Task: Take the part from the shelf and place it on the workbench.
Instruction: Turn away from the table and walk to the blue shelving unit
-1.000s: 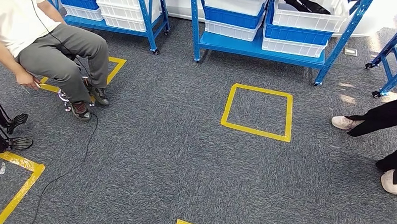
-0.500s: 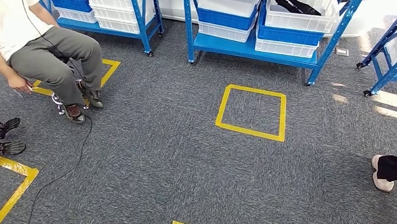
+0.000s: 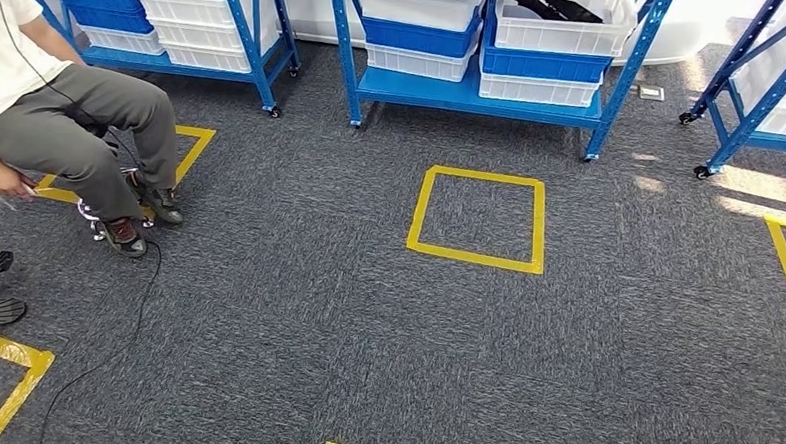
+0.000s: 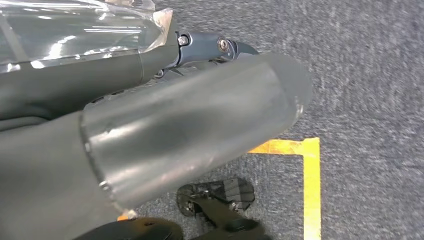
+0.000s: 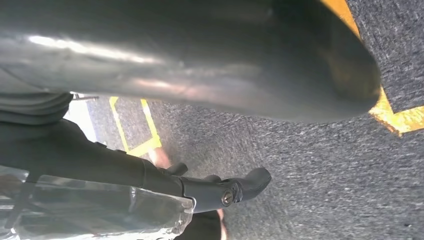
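A dark part [image 3: 550,3] lies in a white bin [image 3: 561,29] on the middle blue shelf [image 3: 503,87], half cut off by the picture's edge. Three shelf units show, none whole. The left hand [image 4: 190,125] and right hand [image 5: 200,60] are blurred grey bulk in the wrist views; neither grips anything. One seated person [image 3: 54,107], head cropped. One full yellow floor square [image 3: 476,218].
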`<state>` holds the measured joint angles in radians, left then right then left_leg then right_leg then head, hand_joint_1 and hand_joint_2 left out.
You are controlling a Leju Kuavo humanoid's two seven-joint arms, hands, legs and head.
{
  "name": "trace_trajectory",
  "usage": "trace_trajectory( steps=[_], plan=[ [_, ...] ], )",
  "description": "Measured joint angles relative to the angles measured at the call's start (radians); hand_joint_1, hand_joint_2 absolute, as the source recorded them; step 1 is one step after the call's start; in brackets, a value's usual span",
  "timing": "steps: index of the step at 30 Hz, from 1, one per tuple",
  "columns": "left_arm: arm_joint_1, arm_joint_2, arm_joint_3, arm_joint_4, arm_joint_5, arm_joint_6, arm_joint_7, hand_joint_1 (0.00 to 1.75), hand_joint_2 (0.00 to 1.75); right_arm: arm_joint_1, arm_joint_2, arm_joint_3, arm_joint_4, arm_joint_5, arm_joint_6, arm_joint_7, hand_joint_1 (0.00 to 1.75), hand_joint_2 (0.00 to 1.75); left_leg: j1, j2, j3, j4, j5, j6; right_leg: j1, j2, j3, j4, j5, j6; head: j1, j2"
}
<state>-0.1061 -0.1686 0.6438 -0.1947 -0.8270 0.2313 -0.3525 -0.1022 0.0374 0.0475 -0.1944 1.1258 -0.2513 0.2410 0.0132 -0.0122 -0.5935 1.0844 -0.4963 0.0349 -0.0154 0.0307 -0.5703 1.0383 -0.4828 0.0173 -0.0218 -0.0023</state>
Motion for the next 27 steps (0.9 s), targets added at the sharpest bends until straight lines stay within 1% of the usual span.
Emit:
trace_trajectory(
  steps=[1, 2, 3, 4, 5, 7, 10, 13, 15, 17, 18, 19, 20, 21, 22, 23, 24, 25, 26, 27],
  plan=[
    [-0.001, 0.000, 0.000, 0.000, 0.000, 0.000, -0.002, 0.00, 0.00, 0.000, 0.000, 0.000, 0.000, 0.004, -0.002, 0.000, 0.00, 0.00, -0.005, 0.000, 0.015, -0.033, 0.009, 0.000, 0.002, 0.002, -0.002, 0.001, -0.001, -0.001, 0.000, 0.000],
    [-0.002, -0.002, 0.000, 0.000, 0.000, 0.000, -0.005, 0.00, 0.00, 0.000, 0.000, 0.000, 0.000, 0.009, -0.003, 0.000, 0.00, 0.00, -0.009, 0.002, 0.023, -0.052, 0.011, -0.009, 0.005, 0.002, -0.003, 0.001, -0.002, -0.002, 0.000, 0.000],
    [-0.002, -0.004, 0.000, 0.000, 0.001, 0.000, -0.009, 0.00, 0.00, 0.001, -0.001, 0.000, 0.000, 0.013, -0.005, 0.000, 0.00, 0.00, -0.012, 0.004, 0.024, -0.057, 0.014, -0.020, 0.007, 0.002, -0.005, 0.001, -0.003, -0.004, -0.001, 0.000],
    [-0.002, -0.006, 0.000, 0.000, 0.001, -0.001, -0.012, 0.00, 0.00, 0.001, -0.002, 0.000, 0.000, 0.017, -0.006, 0.000, 0.00, 0.00, -0.015, 0.003, 0.024, -0.058, 0.015, -0.026, 0.007, 0.001, -0.006, 0.002, -0.004, -0.004, -0.001, 0.000],
    [-0.002, -0.007, 0.000, 0.000, 0.002, -0.003, -0.015, 0.00, 0.00, 0.001, -0.002, 0.000, 0.000, 0.020, -0.006, 0.000, 0.00, 0.00, -0.019, 0.003, 0.024, -0.057, 0.014, -0.027, 0.006, 0.001, -0.006, 0.000, -0.003, -0.003, -0.001, 0.000],
    [-0.001, -0.006, 0.000, 0.000, 0.004, -0.011, -0.017, 0.00, 0.00, 0.000, -0.002, 0.000, 0.000, 0.023, -0.006, 0.001, 0.00, 0.00, -0.024, 0.002, 0.024, -0.057, 0.015, -0.016, 0.004, 0.000, -0.004, -0.003, -0.002, 0.000, -0.001, 0.000],
    [-0.001, -0.006, 0.001, 0.000, 0.010, -0.045, -0.022, 0.00, 0.00, -0.001, -0.003, 0.000, 0.000, 0.024, -0.005, 0.005, 0.00, 0.00, -0.026, 0.002, 0.023, -0.057, 0.016, -0.013, 0.004, 0.000, 0.000, -0.009, 0.002, 0.005, -0.001, 0.000],
    [-0.002, -0.005, 0.002, 0.000, 0.010, -0.068, -0.028, 0.00, 0.00, -0.001, -0.004, 0.000, 0.000, 0.025, -0.004, 0.009, 0.00, 0.00, -0.031, 0.002, 0.021, -0.054, 0.013, -0.003, -0.004, 0.000, 0.002, -0.016, 0.006, 0.013, -0.001, 0.000],
    [-0.002, -0.004, 0.002, 0.000, 0.010, -0.073, -0.031, 0.00, 0.00, -0.002, -0.005, 0.000, 0.000, 0.024, -0.004, 0.010, 0.00, 0.00, -0.034, 0.002, 0.020, -0.053, 0.011, 0.007, -0.008, 0.000, 0.003, -0.021, 0.007, 0.020, -0.001, 0.000],
    [-0.002, -0.003, 0.002, 0.000, 0.010, -0.077, -0.033, 0.00, 0.00, -0.001, -0.004, 0.000, 0.000, 0.024, -0.004, 0.010, 0.00, 0.00, -0.036, 0.002, 0.020, -0.058, 0.012, 0.020, -0.010, 0.000, 0.007, -0.016, 0.015, 0.033, -0.002, 0.000],
    [-0.002, -0.003, 0.002, 0.000, 0.010, -0.079, -0.034, 0.00, 0.00, -0.001, -0.005, 0.000, 0.000, 0.024, -0.004, 0.010, 0.00, 0.00, -0.034, 0.002, 0.023, -0.064, 0.012, 0.028, -0.010, -0.001, 0.004, -0.010, 0.015, 0.038, -0.002, 0.000],
    [-0.002, -0.002, 0.002, 0.000, 0.010, -0.080, -0.035, 0.00, 0.00, -0.002, -0.005, 0.000, 0.000, 0.024, -0.004, 0.010, 0.00, 0.00, -0.032, 0.003, 0.028, -0.069, 0.012, 0.036, -0.010, -0.005, -0.002, 0.006, 0.011, 0.041, -0.001, 0.000],
    [-0.002, -0.002, 0.002, 0.000, 0.010, -0.080, -0.035, 0.00, 0.00, -0.003, -0.006, 0.000, 0.000, 0.024, -0.003, 0.010, 0.00, 0.00, -0.030, 0.003, 0.033, -0.073, 0.011, 0.043, -0.010, -0.009, -0.017, 0.034, -0.001, 0.039, 0.001, 0.000],
    [-0.002, -0.002, 0.002, 0.000, 0.010, -0.080, -0.035, 0.00, 0.00, -0.005, -0.007, 0.000, 0.000, 0.024, -0.003, 0.010, 0.00, 0.00, -0.029, 0.004, 0.036, -0.075, 0.009, 0.049, -0.010, -0.013, -0.042, 0.080, -0.022, 0.033, 0.002, 0.000],
    [-0.002, -0.002, 0.002, 0.000, 0.009, -0.080, -0.035, 0.00, 0.00, -0.006, -0.007, 0.000, 0.000, 0.024, -0.003, 0.010, 0.00, 0.00, -0.029, 0.006, 0.038, -0.075, 0.007, 0.052, -0.009, -0.016, -0.074, 0.143, -0.048, 0.028, 0.003, 0.000],
    [-0.002, -0.002, 0.002, 0.000, 0.009, -0.080, -0.035, 0.00, 0.00, -0.005, -0.007, 0.000, 0.000, 0.024, -0.003, 0.010, 0.00, 0.00, -0.029, 0.008, 0.039, -0.074, 0.006, 0.054, -0.008, -0.017, -0.109, 0.207, -0.071, 0.026, 0.004, 0.000],
    [-0.001, -0.002, 0.002, 0.000, 0.009, -0.080, -0.035, 0.00, 0.00, -0.003, -0.007, 0.000, 0.000, 0.024, -0.003, 0.011, 0.00, 0.00, -0.030, 0.009, 0.042, -0.074, 0.003, 0.053, -0.007, -0.017, -0.136, 0.253, -0.086, 0.027, 0.003, 0.000],
    [-0.001, -0.002, 0.002, 0.000, 0.009, -0.080, -0.035, 0.00, 0.00, 0.000, -0.007, 0.000, 0.000, 0.024, -0.003, 0.011, 0.00, 0.00, -0.030, 0.010, 0.046, -0.074, 0.001, 0.051, -0.007, -0.018, -0.147, 0.268, -0.087, 0.031, 0.003, 0.000],
    [0.000, -0.001, 0.002, 0.000, 0.009, -0.080, -0.035, 0.00, 0.00, 0.001, -0.007, 0.000, 0.000, 0.023, -0.003, 0.011, 0.00, 0.00, -0.030, 0.009, 0.052, -0.074, -0.003, 0.048, -0.007, -0.019, -0.137, 0.240, -0.071, 0.038, 0.003, 0.000],
    [0.001, -0.001, 0.002, 0.000, 0.009, -0.080, -0.035, 0.00, 0.00, 0.002, -0.008, 0.000, 0.000, 0.022, -0.002, 0.012, 0.00, 0.00, -0.029, 0.009, 0.059, -0.073, -0.008, 0.043, -0.007, -0.021, -0.111, 0.178, -0.042, 0.044, 0.004, 0.000]
  ],
)
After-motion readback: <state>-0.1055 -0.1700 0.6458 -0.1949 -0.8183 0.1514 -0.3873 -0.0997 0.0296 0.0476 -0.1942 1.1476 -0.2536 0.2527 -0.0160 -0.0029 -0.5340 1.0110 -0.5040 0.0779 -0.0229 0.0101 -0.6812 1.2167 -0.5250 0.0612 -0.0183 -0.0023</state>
